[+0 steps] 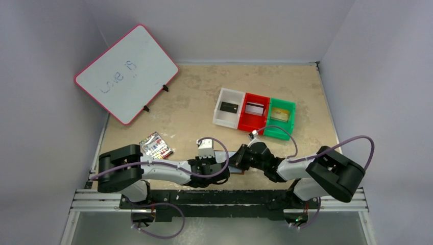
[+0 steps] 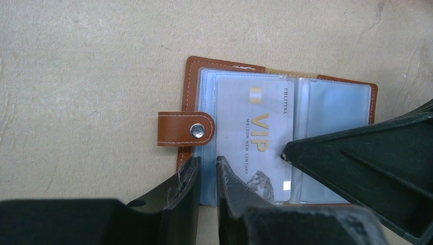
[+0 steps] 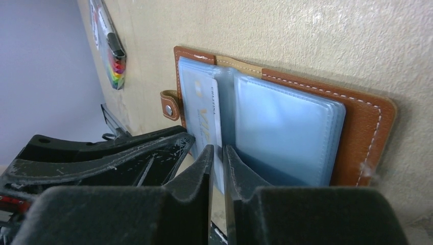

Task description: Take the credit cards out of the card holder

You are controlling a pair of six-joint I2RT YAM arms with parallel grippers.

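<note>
Top view, credit cards: three lay in the bins, well beyond the card holder, which the arms hid.
Top view, room: bare worktop beyond the holder; striped pack well to its left.
Left wrist, left tool: fingers nearly together astride the holder's near edge, apparently pinching it.
Left wrist, VIP card: sleeved in the holder's tab-side leaf.
Right wrist, right tool: closed to a slit on that card's long edge beside the holder's spine.
Step, judged: extracting the last card.
Next move: draw the card clear, holder pinned; the holder's other leaf crowded the exit.
</note>
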